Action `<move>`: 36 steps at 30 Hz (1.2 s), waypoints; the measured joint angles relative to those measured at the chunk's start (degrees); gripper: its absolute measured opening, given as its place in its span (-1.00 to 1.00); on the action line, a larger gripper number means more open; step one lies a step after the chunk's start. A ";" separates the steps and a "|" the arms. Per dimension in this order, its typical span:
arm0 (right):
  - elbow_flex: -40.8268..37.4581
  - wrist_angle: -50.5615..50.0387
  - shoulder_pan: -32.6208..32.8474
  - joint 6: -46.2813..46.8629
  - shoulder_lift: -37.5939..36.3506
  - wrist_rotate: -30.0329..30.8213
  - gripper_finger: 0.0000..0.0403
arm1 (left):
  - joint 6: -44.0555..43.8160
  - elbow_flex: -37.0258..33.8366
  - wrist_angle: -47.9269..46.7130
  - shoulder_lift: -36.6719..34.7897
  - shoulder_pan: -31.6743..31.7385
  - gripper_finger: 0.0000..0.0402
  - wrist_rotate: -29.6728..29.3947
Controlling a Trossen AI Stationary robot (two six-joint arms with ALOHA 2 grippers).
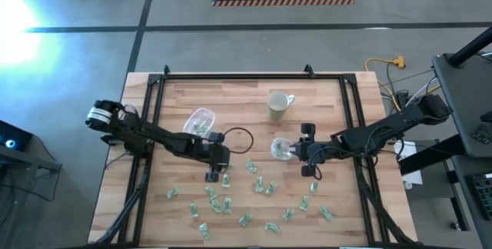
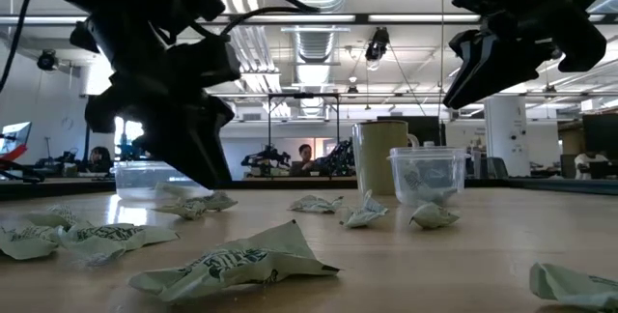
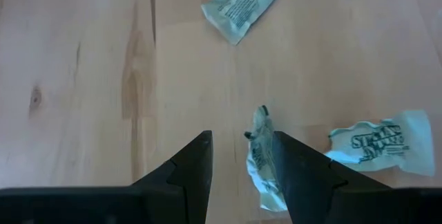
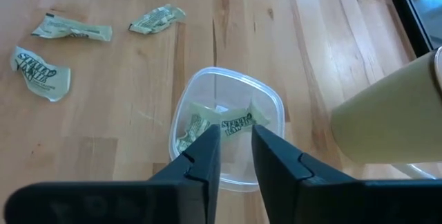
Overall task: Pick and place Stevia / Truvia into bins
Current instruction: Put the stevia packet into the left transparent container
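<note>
Green-and-white packets on pale striped wood

The packets are pale green and white with dark green lettering, scattered over the table, whose light wood runs in tan plank stripes with a darker knot. Beside the cream mug stands a clear cup holding green-printed packets; farther from the mug lies a clear bin. Both arms and grippers are black, as is the table's frame.

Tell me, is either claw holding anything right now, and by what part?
Nothing seems held. The left gripper is open over the table, a packet lying beside one finger. The right gripper hangs above the small bin, gap empty.
</note>
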 joint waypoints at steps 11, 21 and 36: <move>-0.02 0.00 0.00 0.06 0.02 -0.01 -0.63 | -1.54 0.17 0.07 0.77 -0.02 -0.33 3.40; -0.09 0.00 -0.02 0.06 0.02 0.00 -0.66 | -1.08 0.28 1.39 3.24 0.06 -0.33 4.36; -0.11 -0.02 -0.02 0.06 0.02 -0.07 -0.66 | 0.60 0.37 0.95 3.19 0.11 -0.81 4.83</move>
